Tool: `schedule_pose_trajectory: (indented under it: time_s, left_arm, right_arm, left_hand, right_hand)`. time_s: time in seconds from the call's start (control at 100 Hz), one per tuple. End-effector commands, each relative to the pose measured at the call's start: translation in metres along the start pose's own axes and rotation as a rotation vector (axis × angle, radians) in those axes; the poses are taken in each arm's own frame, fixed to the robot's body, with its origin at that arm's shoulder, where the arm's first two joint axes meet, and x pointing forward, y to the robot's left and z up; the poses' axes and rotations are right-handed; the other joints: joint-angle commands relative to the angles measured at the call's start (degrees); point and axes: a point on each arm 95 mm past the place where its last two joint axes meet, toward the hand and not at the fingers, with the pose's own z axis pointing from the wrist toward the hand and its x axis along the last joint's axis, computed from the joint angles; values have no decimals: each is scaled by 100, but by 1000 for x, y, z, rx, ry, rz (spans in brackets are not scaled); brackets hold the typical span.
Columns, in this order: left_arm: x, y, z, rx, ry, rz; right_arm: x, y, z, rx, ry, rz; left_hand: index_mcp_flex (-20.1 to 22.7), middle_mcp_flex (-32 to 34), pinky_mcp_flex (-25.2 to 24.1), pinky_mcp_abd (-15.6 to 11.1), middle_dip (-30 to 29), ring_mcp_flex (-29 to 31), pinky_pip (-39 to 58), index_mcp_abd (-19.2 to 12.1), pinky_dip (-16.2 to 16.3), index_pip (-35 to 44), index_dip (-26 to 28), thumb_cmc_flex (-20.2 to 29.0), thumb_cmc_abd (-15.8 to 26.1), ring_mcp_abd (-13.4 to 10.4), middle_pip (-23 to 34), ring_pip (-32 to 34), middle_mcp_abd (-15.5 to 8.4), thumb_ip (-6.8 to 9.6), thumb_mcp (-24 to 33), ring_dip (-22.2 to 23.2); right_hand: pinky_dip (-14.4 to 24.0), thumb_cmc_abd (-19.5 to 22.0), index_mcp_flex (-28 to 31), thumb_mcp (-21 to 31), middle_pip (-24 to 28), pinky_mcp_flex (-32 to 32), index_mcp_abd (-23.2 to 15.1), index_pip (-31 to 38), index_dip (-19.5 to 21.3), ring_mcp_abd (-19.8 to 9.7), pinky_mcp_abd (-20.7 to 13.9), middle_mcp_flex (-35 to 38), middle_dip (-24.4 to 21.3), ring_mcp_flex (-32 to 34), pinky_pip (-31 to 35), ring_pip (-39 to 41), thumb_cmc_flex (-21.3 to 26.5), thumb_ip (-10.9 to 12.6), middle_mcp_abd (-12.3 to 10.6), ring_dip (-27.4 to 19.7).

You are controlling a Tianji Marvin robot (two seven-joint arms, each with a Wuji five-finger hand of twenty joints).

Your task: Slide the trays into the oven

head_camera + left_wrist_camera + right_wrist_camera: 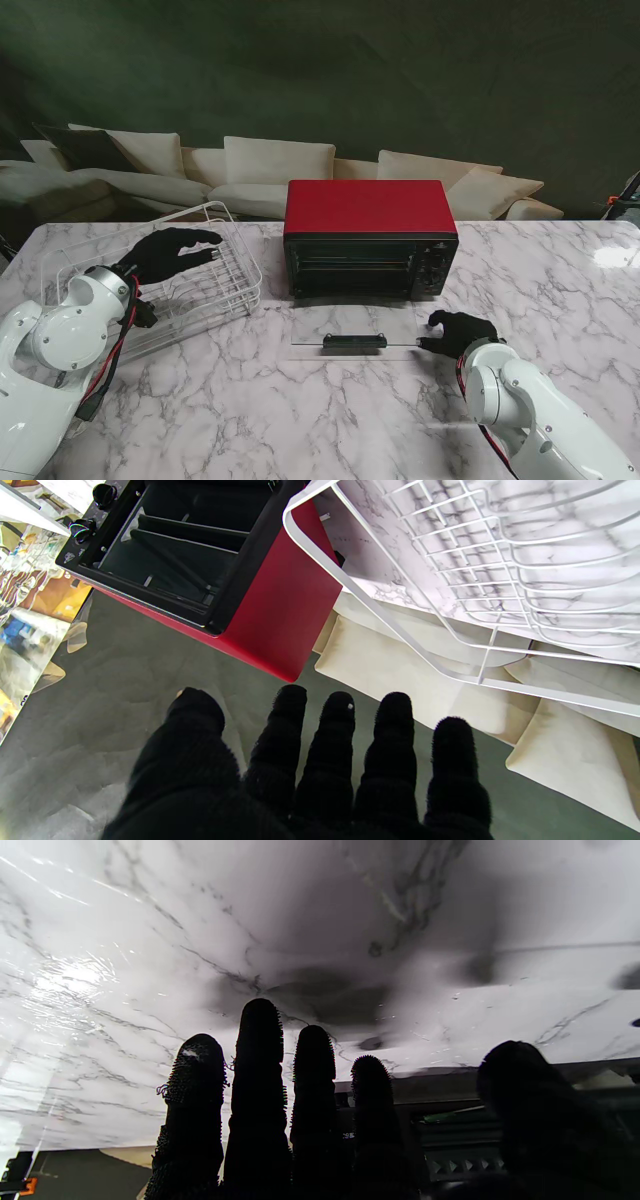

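A white marble desk [330, 400] is set before a row of cream sofas [280, 165] and a dark green backdrop [320, 70].

The left hand [170, 252], gloved in black, is held over the white wire rack [215, 285] at the left of the desk, its fingers [395, 740] spread apart and stretched out, with nothing gripped between them. In the left wrist view the rack's rim [400, 625] is seen just past the fingertips, and the red side of the oven [280, 605] lies beyond it. Whether any trays lie in the rack cannot be told: only its own wire bars and what may be a wire shelf are made out.

The right hand [462, 330] is placed on the desk at the right end of the oven's glass door [352, 335], which is folded down flat onto the marble with its dark handle [354, 343] nearest to me. The fingers [257, 1065] are extended and apart, holding nothing; whether they touch the door's edge cannot be told.

The oven [368, 238], red with a black front, is stood at the middle of the desk, farther from me than both hands, its cavity open. A wire shelf is seen inside it in the left wrist view.
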Motion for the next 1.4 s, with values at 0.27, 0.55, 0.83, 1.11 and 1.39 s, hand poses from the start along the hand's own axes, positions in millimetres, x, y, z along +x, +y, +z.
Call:
schedule_pose_trajectory:
  time_s: [0.27, 0.55, 0.83, 1.11, 1.39]
  left_arm:
    - [-2, 5, 0, -15, -6, -5]
    - [-4, 5, -2, -14, -10, -6]
    - [-5, 7, -3, -12, -16, -10]
    - [-6, 7, -4, -8, -18, -12]
    - [-7, 7, -5, -11, -17, -10]
  right_arm:
    - [25, 8, -6, -6, 63, 90]
    - [39, 15, -2, -35, 72, 178]
    - [51, 27, 1, -50, 61, 248]
    - [57, 35, 3, -56, 51, 291]
    - [60, 43, 10, -47, 26, 348]
  left_hand:
    - [119, 116, -58, 160, 57, 119, -84, -89, 134, 43, 53, 6, 241, 42, 44, 39, -1, -62, -176, 59]
    - [117, 115, -62, 160, 56, 120, -86, -87, 134, 41, 52, 0, 242, 39, 43, 39, -3, -62, -178, 59]
    - [117, 111, -63, 166, 56, 117, -87, -93, 135, 42, 53, -2, 246, 46, 41, 38, 6, -62, -178, 59]
    - [118, 112, -64, 162, 57, 117, -86, -83, 136, 42, 52, -1, 244, 46, 41, 39, 2, -62, -177, 60]
    - [118, 110, -60, 156, 56, 119, -88, -91, 136, 41, 52, -5, 246, 46, 39, 40, 1, -63, -180, 61]
  right_hand:
    - [185, 829, 615, -1364, -213, 187, 168, -21, 87, 239, 137, 507, -52, 389, 366, 191, -794, -329, 196, 62]
    - [164, 1740, 1164, -2651, -227, 358, 259, 117, -43, 501, 322, 1004, -106, 702, 613, 402, -251, -191, 386, 49]
    - [200, 2381, 1978, -3718, -196, 835, 394, 223, -106, 784, 619, 1808, -103, 1350, 1046, 757, 468, -89, 560, 59]
    - [232, 2505, 2139, -3757, -209, 971, 447, 185, -127, 840, 676, 1996, -123, 1523, 1174, 841, 465, -82, 602, 84]
    - [246, 2570, 2348, -3753, -195, 1058, 495, 211, -113, 911, 738, 2159, -130, 1645, 1270, 917, 516, -83, 640, 95]
